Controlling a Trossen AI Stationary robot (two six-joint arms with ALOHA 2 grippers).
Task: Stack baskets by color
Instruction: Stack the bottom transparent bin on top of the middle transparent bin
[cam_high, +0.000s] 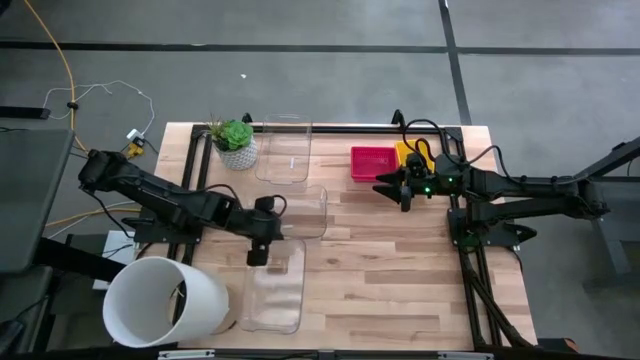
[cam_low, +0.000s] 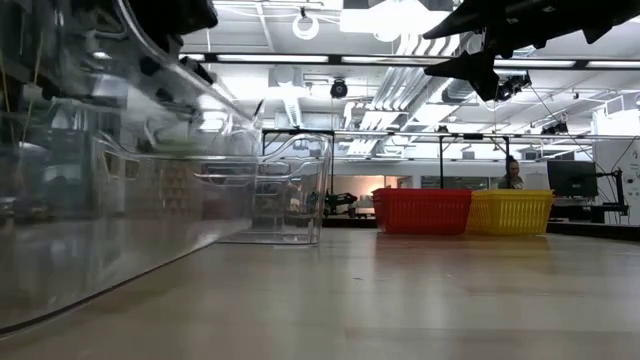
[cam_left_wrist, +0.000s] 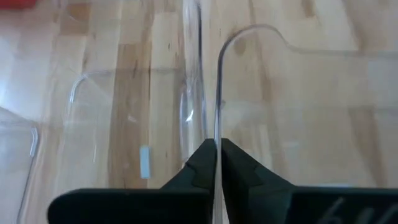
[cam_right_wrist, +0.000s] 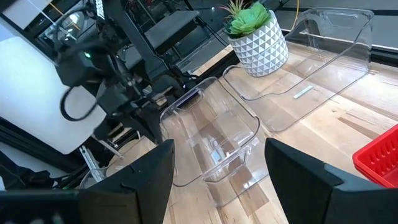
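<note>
Left end effector — fingers pinched together on the thin rim of a clear plastic bin at the near left of the desk; the left wrist view shows the transparent wall edge caught between the two pads. Judgement: the hold is on a narrow, slick lip, so any lift should go slowly and level, or the wall may slip out or the bin swing.

Just beyond — a second clear bin lies close by; a raised bin could clip it. A big white cylinder sits just beside the gripped bin at the desk's near left corner, crowding that side.

Right end effector — fingers apart and empty, hovering near the baskets at the far right.

Task items — red basket and yellow basket stand next to each other at the far right of the desk, apparently touching, neither stacked nor held.

Far left — third clear bin beside a potted plant; both well apart from the baskets.
</note>
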